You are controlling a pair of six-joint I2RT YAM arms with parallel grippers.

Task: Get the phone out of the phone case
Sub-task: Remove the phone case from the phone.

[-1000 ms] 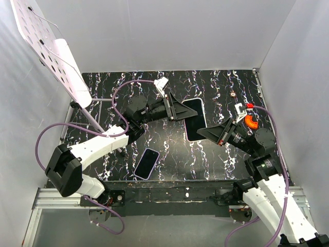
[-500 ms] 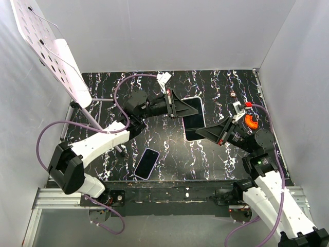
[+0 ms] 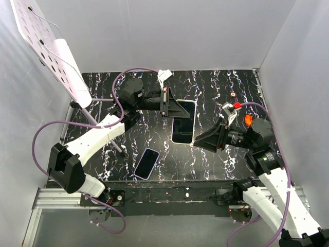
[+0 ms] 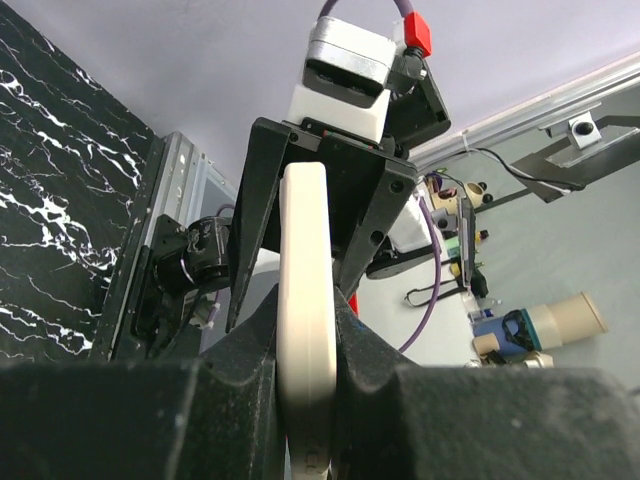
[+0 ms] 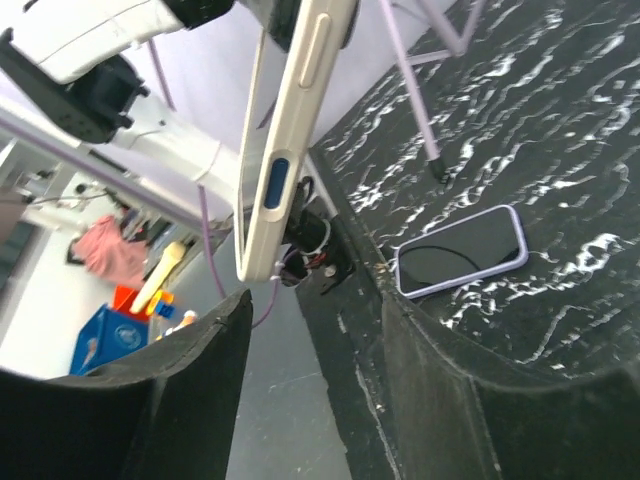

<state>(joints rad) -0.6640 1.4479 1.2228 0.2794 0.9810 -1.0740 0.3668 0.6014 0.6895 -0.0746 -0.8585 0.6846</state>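
A phone in a cream case [image 3: 183, 122] is held up off the black marbled table [image 3: 221, 92]. My left gripper [image 3: 172, 108] is shut on its top end. In the left wrist view the case's edge [image 4: 305, 300] is clamped between my left gripper's [image 4: 305, 360] pads. My right gripper [image 3: 202, 140] is open beside the phone's lower right corner, apart from it. In the right wrist view the cased phone [image 5: 290, 140] hangs edge-on above and beyond my right gripper's [image 5: 312, 385] spread fingers [image 5: 170, 400].
A second phone in a lilac case [image 3: 147, 163] lies screen-up near the table's front edge; it also shows in the right wrist view [image 5: 462, 252]. A white perforated panel [image 3: 49, 49] on a thin stand [image 3: 103, 128] leans at the back left. White walls close three sides.
My left gripper has closed on the cased phone. My right gripper has opened, moving left and lower.
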